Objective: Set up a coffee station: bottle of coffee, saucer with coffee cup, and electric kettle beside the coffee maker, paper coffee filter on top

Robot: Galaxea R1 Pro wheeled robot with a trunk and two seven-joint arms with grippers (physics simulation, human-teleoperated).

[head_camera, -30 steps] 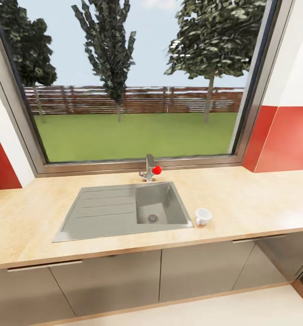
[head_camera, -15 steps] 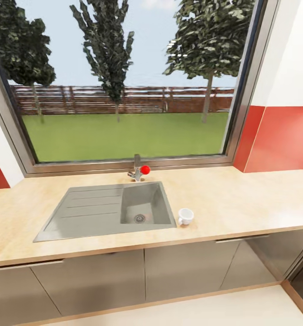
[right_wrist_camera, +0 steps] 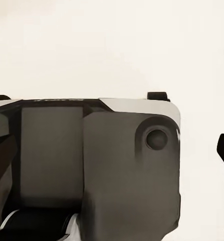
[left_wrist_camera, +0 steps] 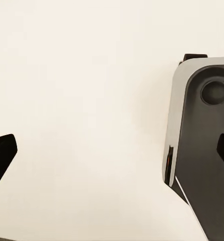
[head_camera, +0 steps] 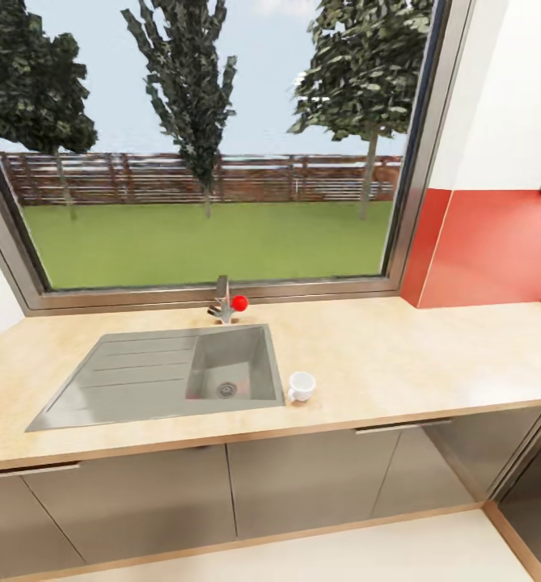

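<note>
The kitchen countertop (head_camera: 432, 364), a tan wood-look surface, runs under a wide window (head_camera: 205, 145). Toward its left end a grey sink (head_camera: 161, 380) is set in, with a red-knobbed tap (head_camera: 226, 305) at the back edge. Just right of the basin, near the front edge, stands the coffee cup (head_camera: 301, 385), upright and alone (no saucer beneath it). It is probably light, stiff, smooth and breakable; pinching the rim or wall should hold better than the small handle. Each wrist view looks down at pale floor past dark fingertips, and how far either tool is open I cannot tell.
</note>
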